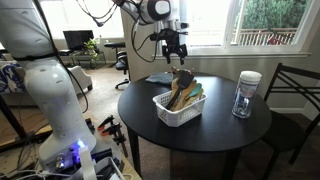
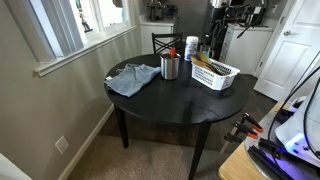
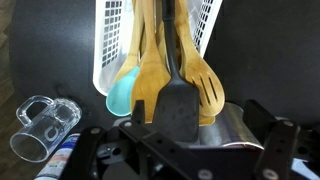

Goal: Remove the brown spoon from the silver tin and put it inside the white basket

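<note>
The white basket point(image 1: 178, 108) point(image 2: 216, 73) point(image 3: 112, 45) stands on the round black table and holds several utensils. The black spatula point(image 1: 183, 77) point(image 3: 178, 100), the darkest utensil, lies with them; its handle runs into the basket and its broad head sticks up near the silver tin point(image 3: 236, 125) point(image 2: 170, 67). Paler wooden utensils point(image 3: 150, 75) and a teal one point(image 3: 122, 92) lie beside it. My gripper point(image 1: 175, 47) point(image 3: 199, 112) hovers above the tin and the spatula's head, open and empty.
A labelled canister with a white lid point(image 1: 245, 95) stands near the table edge. A blue cloth point(image 2: 133, 78) point(image 1: 160, 77) lies beside the tin. A glass mug point(image 3: 45, 125) is next to the basket. A chair point(image 1: 290, 95) stands at the table.
</note>
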### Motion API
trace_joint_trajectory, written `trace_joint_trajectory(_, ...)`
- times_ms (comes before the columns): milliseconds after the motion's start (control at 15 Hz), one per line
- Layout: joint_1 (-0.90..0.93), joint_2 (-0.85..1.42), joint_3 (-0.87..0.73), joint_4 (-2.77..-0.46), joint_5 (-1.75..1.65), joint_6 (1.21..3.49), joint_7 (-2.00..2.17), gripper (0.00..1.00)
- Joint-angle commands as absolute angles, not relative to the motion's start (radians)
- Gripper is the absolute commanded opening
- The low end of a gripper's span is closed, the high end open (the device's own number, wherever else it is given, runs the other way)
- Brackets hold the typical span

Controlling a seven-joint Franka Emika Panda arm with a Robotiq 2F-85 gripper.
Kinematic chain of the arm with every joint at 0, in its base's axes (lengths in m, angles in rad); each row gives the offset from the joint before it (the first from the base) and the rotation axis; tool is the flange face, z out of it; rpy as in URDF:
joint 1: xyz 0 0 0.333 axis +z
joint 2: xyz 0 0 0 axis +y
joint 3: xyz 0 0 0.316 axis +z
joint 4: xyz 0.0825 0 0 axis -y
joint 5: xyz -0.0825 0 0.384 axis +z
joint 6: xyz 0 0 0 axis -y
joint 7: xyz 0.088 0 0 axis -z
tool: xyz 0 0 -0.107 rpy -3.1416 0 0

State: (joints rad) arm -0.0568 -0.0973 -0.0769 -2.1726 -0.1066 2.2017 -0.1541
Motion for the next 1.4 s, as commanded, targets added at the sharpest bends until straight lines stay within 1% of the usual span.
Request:
trace_joint_trajectory(0,-0.059,-0.097,-0.075,-2.170,-0.106,2.198,-0.154,1.00)
trace_joint_trajectory(133,-0.061,-0.099,-0.073,-2.168,-0.119,2.210,-0.140,1.00)
trace_joint_trajectory(267,-0.058,-0.056,-0.064,-2.127,-0.140,2.290,-0.077,1.00)
trace_joint_trajectory(533,-0.030,0.085,-0.029,-2.010,-0.170,2.409,0.009,1.00)
trace_joint_trajectory(1000,0.030,0.351,-0.010,-1.754,-0.154,2.406,0.030,1.00)
trace_joint_trajectory(1333,0.071,0.442,0.004,-1.648,-0.154,2.399,0.009,1.00)
